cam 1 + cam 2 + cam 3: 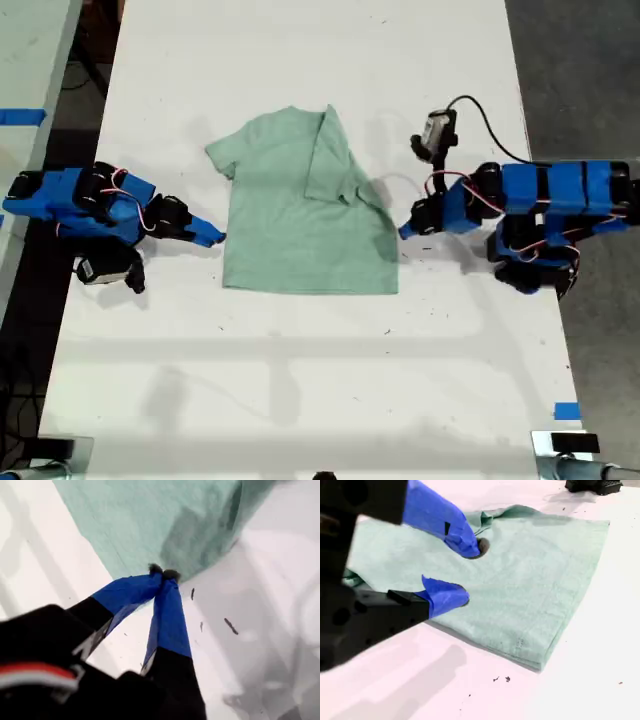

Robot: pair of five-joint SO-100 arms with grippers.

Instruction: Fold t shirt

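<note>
The pale mint-green t shirt point(300, 230) lies flat on the white table, with the sleeve point(335, 165) on the exterior view's right folded inward over the body. My first gripper point(404, 232) point(163, 572) is on the exterior view's right. It is shut, and its tips meet above the t shirt's point(150, 520) side edge. My second gripper point(214, 238) point(464, 572) comes in from the exterior view's left. It is open, with one fingertip point(470, 547) over the t shirt point(530, 580) and the other at the edge near the hem corner.
The white table point(300, 380) runs past the shirt on all sides. A blue tape mark point(566, 411) sits near its edge at the exterior view's lower right. A second table with blue tape point(20, 116) stands at the exterior view's left. A cable loops above the first arm point(470, 105).
</note>
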